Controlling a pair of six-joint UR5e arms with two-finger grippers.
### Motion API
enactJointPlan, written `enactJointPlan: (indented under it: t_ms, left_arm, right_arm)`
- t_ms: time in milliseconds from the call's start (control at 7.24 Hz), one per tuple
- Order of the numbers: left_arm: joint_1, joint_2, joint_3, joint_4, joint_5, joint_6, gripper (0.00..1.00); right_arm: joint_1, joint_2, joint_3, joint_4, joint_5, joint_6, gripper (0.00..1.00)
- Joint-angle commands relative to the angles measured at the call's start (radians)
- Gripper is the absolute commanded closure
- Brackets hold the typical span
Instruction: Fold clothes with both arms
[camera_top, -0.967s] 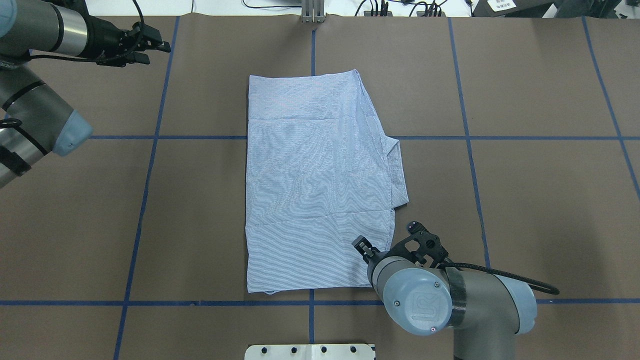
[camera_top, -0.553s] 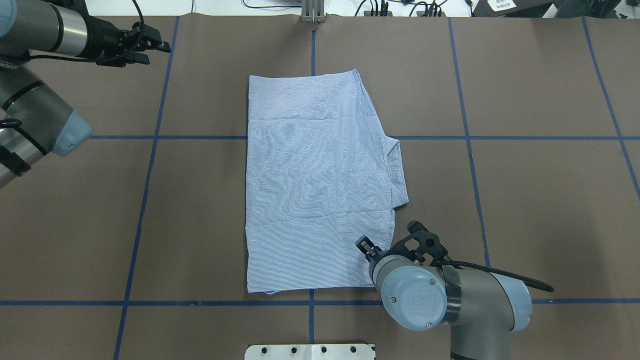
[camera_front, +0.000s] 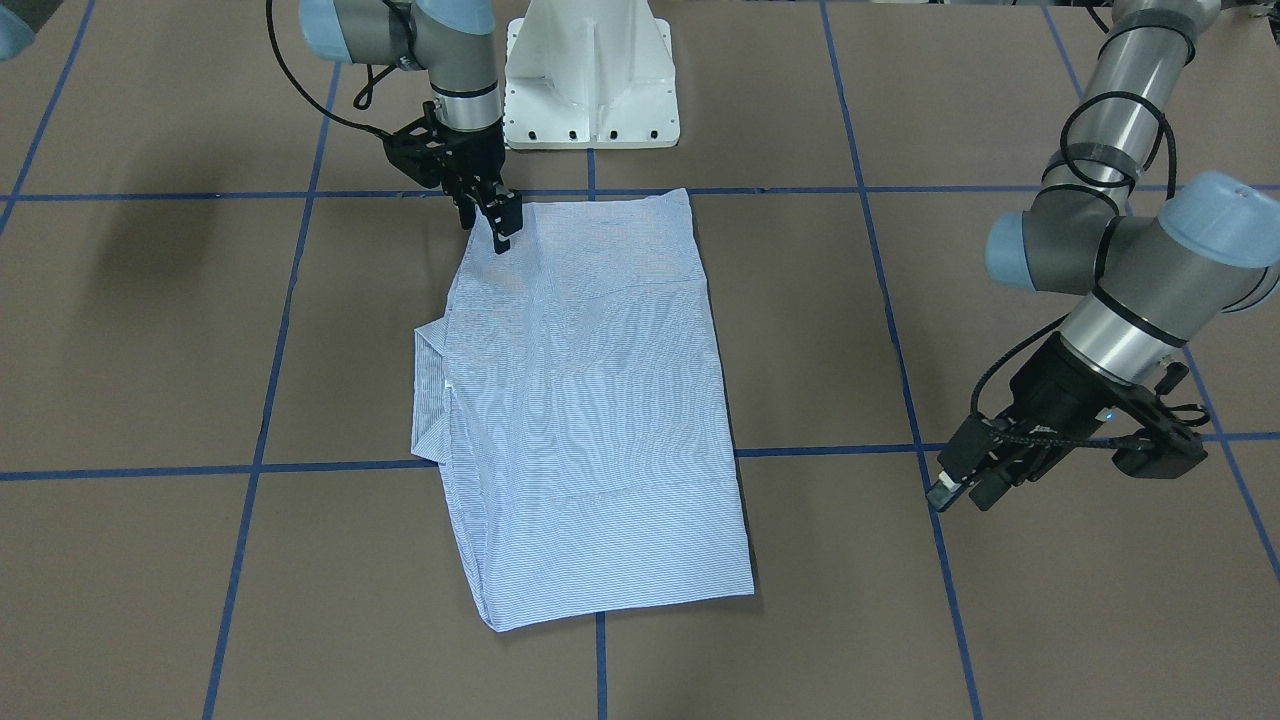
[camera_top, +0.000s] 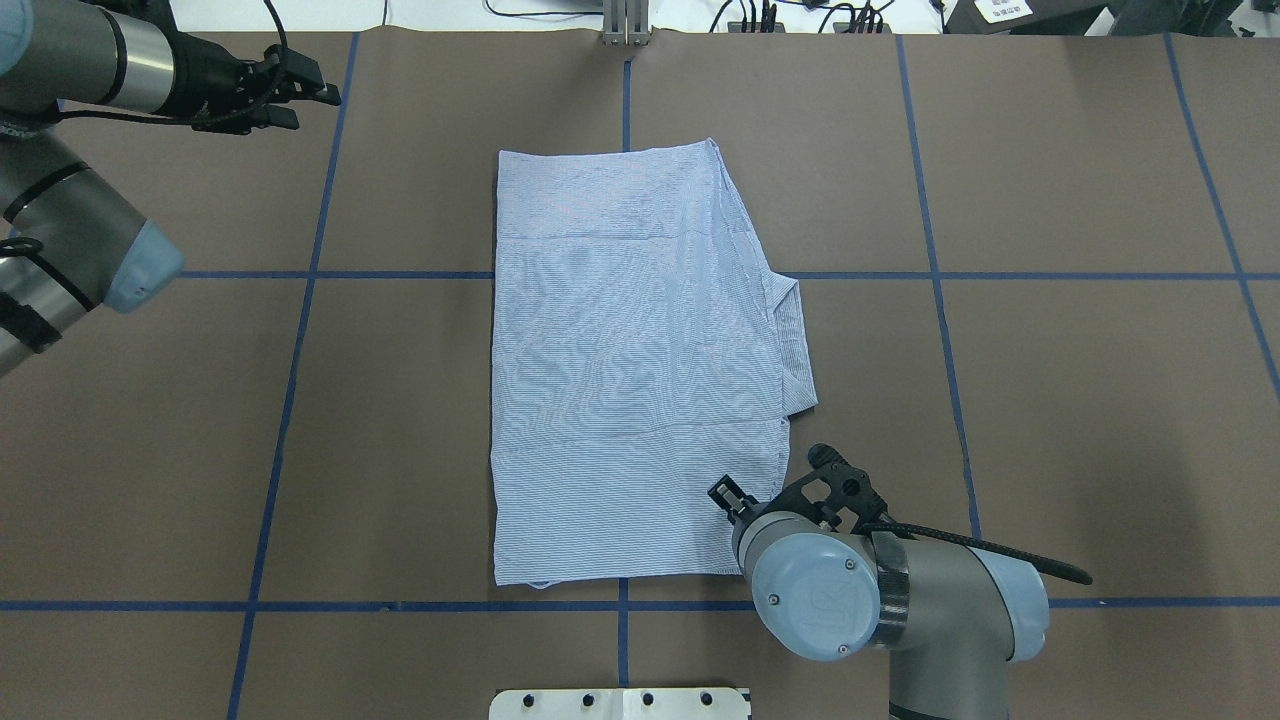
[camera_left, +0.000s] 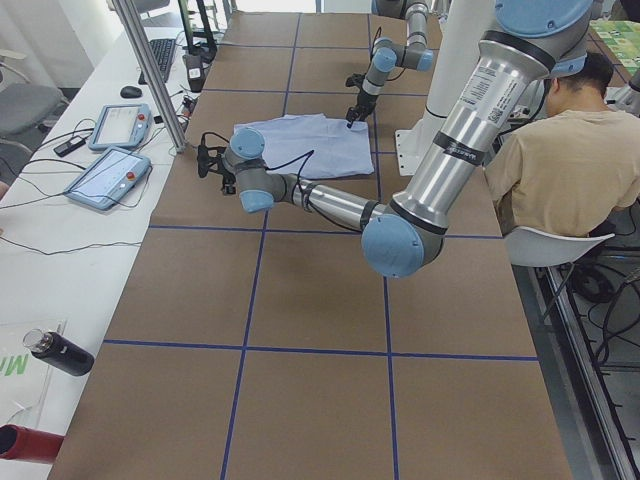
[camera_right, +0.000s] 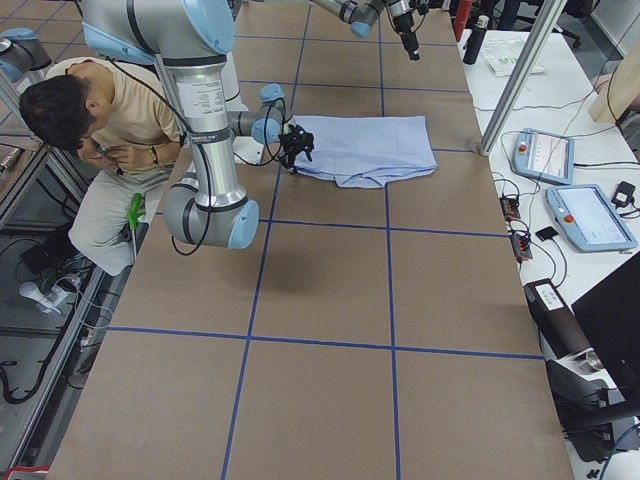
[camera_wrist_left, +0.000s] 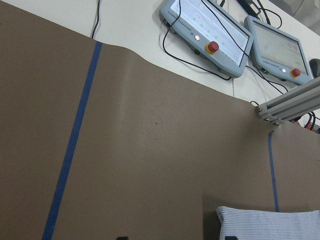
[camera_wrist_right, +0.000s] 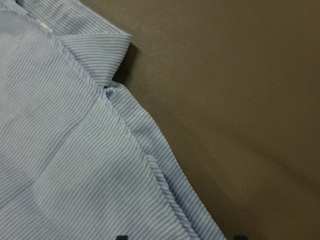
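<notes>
robotics lab, teach pendants, gridded table

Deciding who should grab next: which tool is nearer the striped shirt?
Right. The right tool is over the shirt's corner on the robot's side, at its edge; the left tool hangs well clear, off the shirt's opposite long side.

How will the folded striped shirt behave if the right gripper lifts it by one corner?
Probably floppy and light: the striped shirt lies in thin, flat layers, so it should drape. Its folds and protruding sleeve may fall open.
</notes>
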Motion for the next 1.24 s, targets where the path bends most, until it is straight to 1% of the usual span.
enactJointPlan:
  t_ms: [0,138,276,553,691,967,1105]
  left_arm:
    - [0.000,-0.001,0.001,0.000,0.000,0.000,0.29]
    - [0.000,-0.001,0.001,0.000,-0.002,0.000,0.29]
    - [0.000,-0.001,0.001,0.000,-0.002,0.000,0.29]
    - [0.000,-0.001,0.001,0.000,-0.002,0.000,0.29]
    - [0.000,-0.002,0.000,0.000,-0.002,0.000,0.29]
    - [0.000,-0.005,-0.002,0.000,-0.005,-0.014,0.29]
    - [0.003,-0.004,-0.020,-0.003,-0.003,-0.037,0.29]
  right_arm:
    - [-0.001,0.006,-0.009,0.000,0.002,0.005,0.32]
    - [-0.001,0.013,-0.009,0.000,0.000,0.014,0.68]
    - [-0.001,0.015,-0.007,0.000,0.002,0.014,1.00]
    - [-0.001,0.015,0.002,0.002,0.002,0.010,1.00]
    - [0.002,0.014,0.029,0.000,0.006,0.002,1.00]
    - [0.004,0.012,0.056,-0.002,0.009,0.000,1.00]
    - [0.007,0.000,0.091,-0.009,0.009,0.000,1.00]
